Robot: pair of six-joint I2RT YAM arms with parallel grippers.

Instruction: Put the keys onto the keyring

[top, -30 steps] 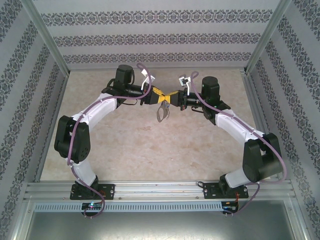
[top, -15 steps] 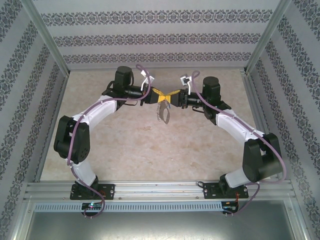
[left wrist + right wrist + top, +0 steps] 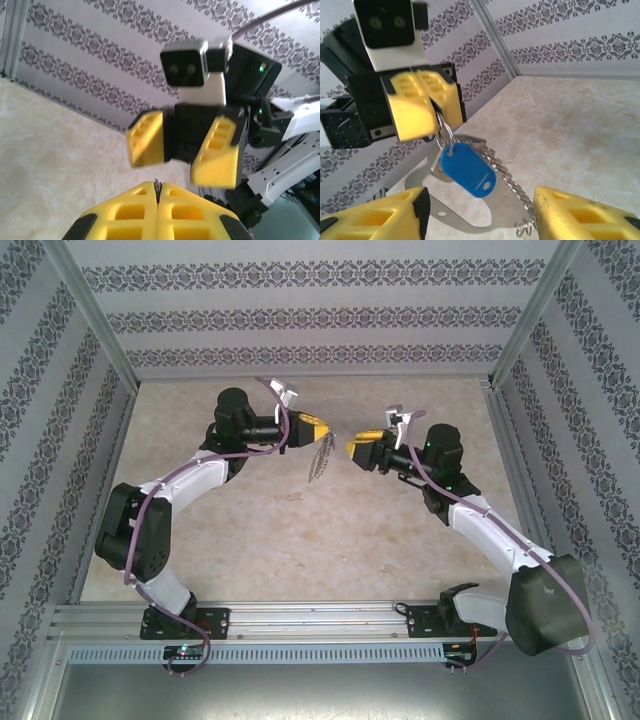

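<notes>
Grey metal keyring [image 3: 319, 455] hung below the left gripper [image 3: 320, 427], whose yellow fingers were pressed fully together on its top, at a small wire ring [image 3: 443, 131] — the loop's long axis ran downward, toward the table [image 3: 280, 540]. In the right wrist view the key [image 3: 467, 170], blue head foremost, dangled against the loop from the same pinch; whether it was already threaded onto the loop could not be told. The right gripper [image 3: 352, 448] stood to the right of the hanging bundle, near but apart, jaws partly spread and holding nothing, its opening facing the key. By judgement, the coming move turned on this — the bundle lay straight ahead of the free claw, between the lines of its two fingers.
</notes>
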